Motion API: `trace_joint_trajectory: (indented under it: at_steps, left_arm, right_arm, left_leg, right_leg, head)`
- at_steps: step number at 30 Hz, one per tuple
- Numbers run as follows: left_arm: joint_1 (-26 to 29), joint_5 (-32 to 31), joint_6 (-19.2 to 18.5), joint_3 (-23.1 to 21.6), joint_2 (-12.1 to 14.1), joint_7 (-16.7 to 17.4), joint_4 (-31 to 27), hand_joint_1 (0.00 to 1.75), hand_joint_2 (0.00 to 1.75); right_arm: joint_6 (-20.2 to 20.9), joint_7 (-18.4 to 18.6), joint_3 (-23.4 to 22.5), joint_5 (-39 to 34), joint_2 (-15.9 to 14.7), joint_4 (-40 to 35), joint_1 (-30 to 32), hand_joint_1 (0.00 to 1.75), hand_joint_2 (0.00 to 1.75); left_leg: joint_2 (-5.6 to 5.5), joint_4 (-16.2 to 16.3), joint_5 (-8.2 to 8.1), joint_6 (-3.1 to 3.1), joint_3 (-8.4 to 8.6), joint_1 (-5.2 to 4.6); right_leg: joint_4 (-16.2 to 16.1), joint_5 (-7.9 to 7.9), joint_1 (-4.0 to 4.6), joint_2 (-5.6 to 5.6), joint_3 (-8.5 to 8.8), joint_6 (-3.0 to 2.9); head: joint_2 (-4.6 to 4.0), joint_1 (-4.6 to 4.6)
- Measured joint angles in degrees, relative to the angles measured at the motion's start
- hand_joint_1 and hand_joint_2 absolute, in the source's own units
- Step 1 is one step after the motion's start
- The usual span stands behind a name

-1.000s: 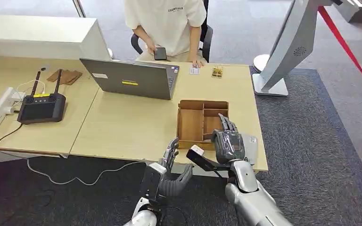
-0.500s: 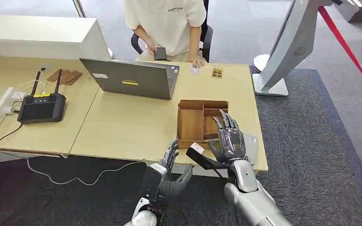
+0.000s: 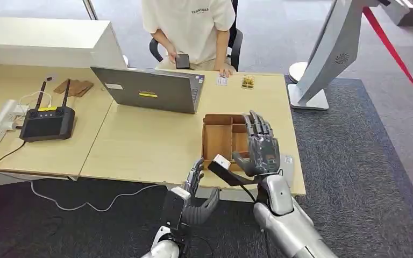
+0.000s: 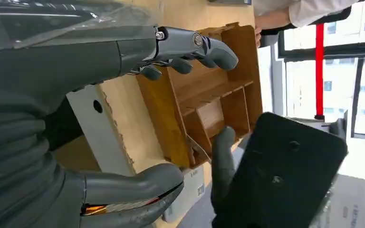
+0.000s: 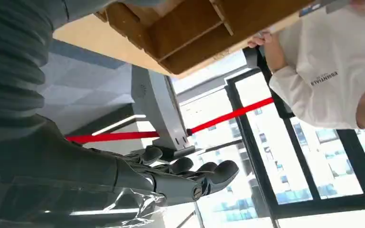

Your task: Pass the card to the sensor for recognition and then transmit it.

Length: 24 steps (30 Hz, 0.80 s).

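Two hands: both empty; right hand [image 3: 258,145] is up over the surface [image 3: 140,145], left hand [image 3: 196,196] is low, in front of its near edge.
Right fingers: spread apart and straight, gripping nothing, above the right-hand compartments of the wooden tray [image 3: 215,142].
Left fingers: loosely apart, thumb out to the side, gripping nothing, short of the tray.
Card: none between any fingers; a small white card-like piece [image 3: 221,80] lies at the far edge, well beyond the right fingertips and just beside the person's [image 3: 188,27] own fingers. Whether it is the task's card, I cannot tell. The tray floor under the right fingers is hidden.
Sensor: probably the flat grey pad [image 3: 286,161] at the near corner, just beside the heel of the right hand.
Done: nothing visible, judging by the empty hands.
Left: picking up the card, holding it to the sensor, handing it on.
Step in hand: moving the open right hand up and forward over the tray.
Writing: "ESSENTIALS" on the person's shirt, read from head and right wrist views.
Labels: a yellow sticker and a white one on the laptop [image 3: 150,88], and a code-like mark on the pad in the left wrist view; all too small to read.
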Motion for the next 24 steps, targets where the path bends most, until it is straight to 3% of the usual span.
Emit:
trace_joint_trajectory:
  at_steps: [5, 11, 24]
  left_arm:
    - [0.0, 0.3, 0.5, 0.0, 0.0, 0.0, 0.0, 0.0, 1.75]
    - [0.0, 0.7, 0.8, 0.0, 0.0, 0.0, 0.0, 0.0, 1.75]
    - [0.0, 0.7, 0.8, 0.0, 0.0, 0.4, 0.0, 0.0, 1.75]
  right_arm:
    - [4.7, 0.5, 0.2, 0.7, -0.5, -4.0, 0.0, 0.0, 1.75]
    - [11.1, -3.4, 1.0, -0.9, -1.3, -4.4, 0.7, 0.0, 1.75]
    - [11.7, -5.3, 2.4, -2.4, -2.0, -1.4, 0.9, 0.0, 1.75]
  left_leg:
    - [0.0, 0.0, 0.0, 0.0, 0.0, 0.0]
    - [-0.01, 0.0, 0.0, 0.0, -0.02, 0.0]
    - [-0.01, 0.0, 0.0, 0.0, -0.02, 0.0]
  right_leg:
    - [0.0, 0.0, 0.0, 0.0, 0.0, 0.0]
    - [0.0, 0.0, 0.0, 0.0, 0.0, 0.0]
    - [0.0, 0.0, 0.0, 0.0, 0.0, 0.0]
  head:
    - [0.0, 0.0]
    - [0.0, -0.02]
    - [0.0, 0.0]
